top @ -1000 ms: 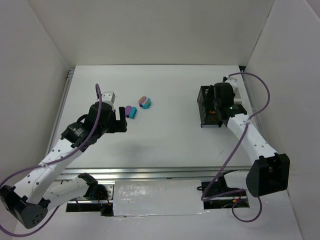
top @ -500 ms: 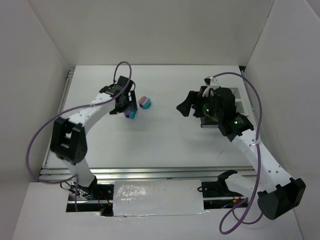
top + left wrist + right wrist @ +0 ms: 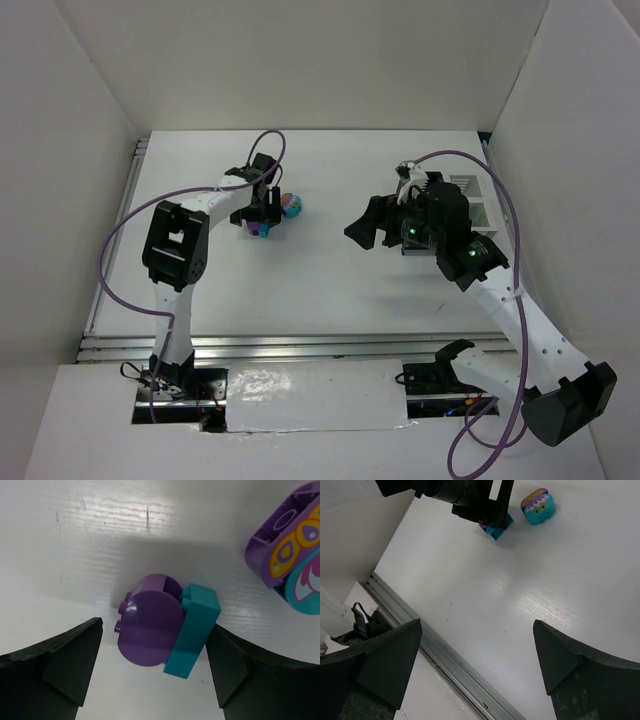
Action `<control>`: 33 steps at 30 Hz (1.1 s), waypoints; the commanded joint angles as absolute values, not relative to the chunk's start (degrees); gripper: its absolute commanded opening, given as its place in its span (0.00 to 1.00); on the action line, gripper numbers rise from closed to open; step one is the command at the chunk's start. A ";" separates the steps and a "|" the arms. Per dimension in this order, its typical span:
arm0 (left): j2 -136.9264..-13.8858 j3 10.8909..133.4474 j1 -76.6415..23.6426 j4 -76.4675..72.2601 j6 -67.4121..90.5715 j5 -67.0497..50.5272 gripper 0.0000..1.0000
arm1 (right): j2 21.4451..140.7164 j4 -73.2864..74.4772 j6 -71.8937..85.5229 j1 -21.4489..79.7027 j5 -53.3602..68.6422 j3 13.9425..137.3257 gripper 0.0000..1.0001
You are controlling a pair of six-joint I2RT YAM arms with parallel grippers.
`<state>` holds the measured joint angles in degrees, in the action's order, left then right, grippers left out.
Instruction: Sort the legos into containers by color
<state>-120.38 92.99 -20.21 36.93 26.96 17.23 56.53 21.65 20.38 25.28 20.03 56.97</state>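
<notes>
A purple rounded lego joined to a teal lego lies on the white table. My left gripper is open and straddles this pair. Its left finger stands clear of the purple side and its right finger sits close to the teal side. In the top view the same pair shows just under the left gripper. A second purple-and-teal lego with a printed face rests just beyond. My right gripper hangs open and empty over bare table. White slatted containers stand at the right; the black one is mostly hidden under my right arm.
White walls enclose the table on the left, back and right. A metal rail runs along the near edge. A purple cable loops over the right arm, and another trails from the left arm.
My left arm has swung forward and lowered its open jaws around the purple-and-teal pair. My right gripper has opened wide and drawn back leftward from the black container.
</notes>
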 commanded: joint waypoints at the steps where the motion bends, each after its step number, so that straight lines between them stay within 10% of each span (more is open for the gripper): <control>1: -121.20 92.99 -19.69 32.88 23.91 15.30 0.95 | 55.55 19.69 19.34 25.75 21.80 56.87 1.00; 8: -120.59 88.60 -19.51 25.85 20.66 10.91 0.80 | 55.46 19.16 19.42 25.84 22.06 56.69 1.00; 11: -120.59 86.58 -19.51 24.53 20.91 9.41 0.50 | 55.37 19.34 19.51 25.84 21.62 56.69 0.99; 12: -119.80 85.88 -19.51 24.43 21.27 9.40 0.23 | 55.28 18.81 19.60 25.93 21.53 56.43 1.00; 15: -114.47 81.31 -19.69 23.91 23.37 9.50 0.01 | 54.76 17.23 21.00 25.75 19.70 55.29 1.00; 26: -66.84 48.11 -35.06 -11.38 12.57 -7.53 0.00 | 58.35 19.15 38.66 29.96 3.17 59.84 1.00; 33: -59.07 45.09 -37.35 -13.80 9.49 -20.12 0.00 | 60.72 16.35 41.05 36.11 7.37 60.99 0.99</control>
